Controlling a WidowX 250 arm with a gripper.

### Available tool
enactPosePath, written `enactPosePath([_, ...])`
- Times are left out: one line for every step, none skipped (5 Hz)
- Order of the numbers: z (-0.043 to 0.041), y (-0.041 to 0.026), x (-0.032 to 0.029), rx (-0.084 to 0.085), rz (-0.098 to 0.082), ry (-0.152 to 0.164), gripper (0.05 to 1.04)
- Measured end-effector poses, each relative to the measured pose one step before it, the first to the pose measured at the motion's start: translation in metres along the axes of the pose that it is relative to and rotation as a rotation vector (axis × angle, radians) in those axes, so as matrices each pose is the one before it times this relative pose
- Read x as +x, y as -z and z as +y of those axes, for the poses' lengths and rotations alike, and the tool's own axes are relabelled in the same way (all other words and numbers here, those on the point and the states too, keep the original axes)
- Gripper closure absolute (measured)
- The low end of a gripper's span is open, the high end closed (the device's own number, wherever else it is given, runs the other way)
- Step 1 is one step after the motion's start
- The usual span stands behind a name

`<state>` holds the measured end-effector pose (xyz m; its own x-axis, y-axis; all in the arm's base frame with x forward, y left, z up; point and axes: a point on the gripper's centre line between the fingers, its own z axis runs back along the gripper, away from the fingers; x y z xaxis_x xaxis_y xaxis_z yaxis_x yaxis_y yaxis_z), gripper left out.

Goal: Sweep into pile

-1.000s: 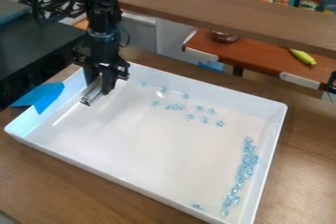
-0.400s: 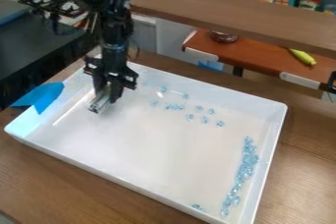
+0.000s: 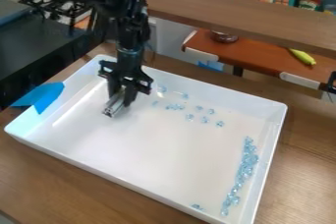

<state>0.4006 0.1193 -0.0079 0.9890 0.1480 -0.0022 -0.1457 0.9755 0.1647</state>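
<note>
Beads: pale blue, in the tray; most of them make a long narrow band close to its right wall.
Loose beads: some are scattered toward the far side, well apart from the band; a few more lie near the front wall.
Tool: a silver-grey bar, low in the left far part of the tray, left of the loose beads.
Gripper: above the tool, its fingers closed around the bar and holding it.
Change: the gripper and the tool have moved to the right across the tray, nearer to the loose beads; the beads have kept their places.
Meaning: this looks like the approach for a new sweep. I judge the pile is well begun, but the loose beads are still to be brought to it.
Next: the bar should probably get behind the loose beads and push them toward the band. If it rides too high, some beads may slip under it.
Surface: the tray stands on a brown wooden table; a blue sheet hangs over its left wall.
Room: behind are a wooden shelf, a red-brown counter with a yellow toy, and a black stove.
</note>
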Motion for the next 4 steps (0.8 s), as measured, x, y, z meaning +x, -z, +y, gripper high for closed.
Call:
enactPosePath([-0.01633,0.00325,-0.00026,0.0061,0.0097,-0.0034,0.693])
enactPosePath([-0.0109,0.00096,0.00021,0.0016,0.003,0.0168,0.693])
enactPosePath([-0.01147,-0.00173,-0.00055,-0.0129,0.0096,0.0033,0.693])
enactPosePath([-0.01105,-0.00038,-0.00163,-0.021,0.0145,0.0059,0.693])
